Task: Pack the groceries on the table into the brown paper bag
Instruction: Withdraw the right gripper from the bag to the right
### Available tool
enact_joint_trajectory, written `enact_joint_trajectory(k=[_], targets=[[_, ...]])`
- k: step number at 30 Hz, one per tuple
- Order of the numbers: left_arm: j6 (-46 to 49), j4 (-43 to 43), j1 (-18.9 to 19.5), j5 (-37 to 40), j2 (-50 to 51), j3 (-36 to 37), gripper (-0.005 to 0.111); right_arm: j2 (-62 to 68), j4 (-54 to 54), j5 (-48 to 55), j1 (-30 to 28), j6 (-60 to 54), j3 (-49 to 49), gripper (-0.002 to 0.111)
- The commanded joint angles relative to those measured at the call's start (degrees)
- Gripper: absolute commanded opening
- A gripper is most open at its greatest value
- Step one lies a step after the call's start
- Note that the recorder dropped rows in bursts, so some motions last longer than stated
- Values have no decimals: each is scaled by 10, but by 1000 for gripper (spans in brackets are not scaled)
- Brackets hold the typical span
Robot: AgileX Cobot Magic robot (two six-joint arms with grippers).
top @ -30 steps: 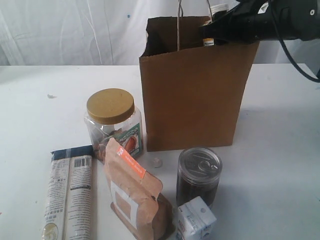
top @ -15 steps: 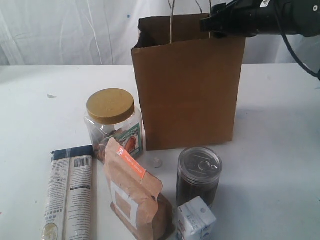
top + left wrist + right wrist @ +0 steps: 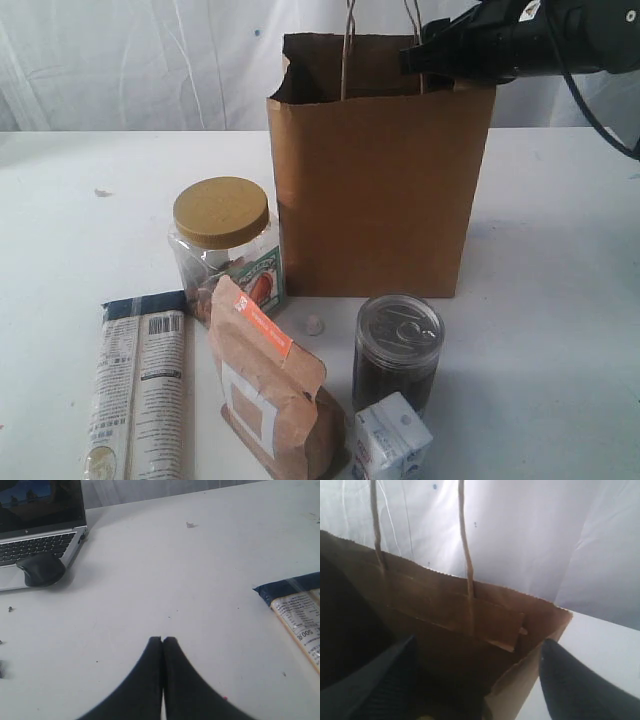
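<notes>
Nudged a little toward the jar's side since a second ago and now standing straighter, the tall boxy brown kraft paper bag (image 3: 380,190) sits upright on the wide white worktop (image 3: 560,300). Its mouth is open and its two thin twisted-paper handles (image 3: 347,50) stick up. The white-capped yellow bottle that showed at the bag's rim a second ago is out of sight in every view now.

The black right fingers (image 3: 570,680) are at the bag's top corner, on the side away from the jar. They are spread wide with nothing held. In the right wrist view one sits over the dark mouth and the other outside the side wall, with the wall's edge between them. Whether they touch the paper cannot be told.

Just beside the bag's other front corner stands the clear plastic jar with a yellow lid (image 3: 222,245). A tiny white paper ball (image 3: 314,323) lies near the bag's front foot. In front of the bag stands the dark round tin with a pull-ring top (image 3: 397,350). The small white carton (image 3: 388,445) is against it on the side away from the bag. The brown pouch with an orange label (image 3: 270,390) leans in front of the jar, farther from the bag. The long printed packet (image 3: 140,385) lies flat farthest out.

Well apart from the bag, the black left fingers (image 3: 150,680) are pressed together and empty above bare worktop, near a grey laptop (image 3: 40,525) and black mouse (image 3: 40,569).
</notes>
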Motion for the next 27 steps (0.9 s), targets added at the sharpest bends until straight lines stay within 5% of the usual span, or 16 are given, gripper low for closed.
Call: enact_joint_trajectory(k=[1,11,25,27], targets=[[-1,-2,-4,-2,-2,2,0,-27,-4,-9,0,-5,-2,65],[-1,-2,-4,-2,-2,2,0,-129,-4,44,0,8,-2,63],[-1,-2,-4,-2,-2,2,0,-248,-29,218,0,24,17,1],[-1,-2,-4,-2,-2,2,0,-277,-41,211,0,25,64,0]])
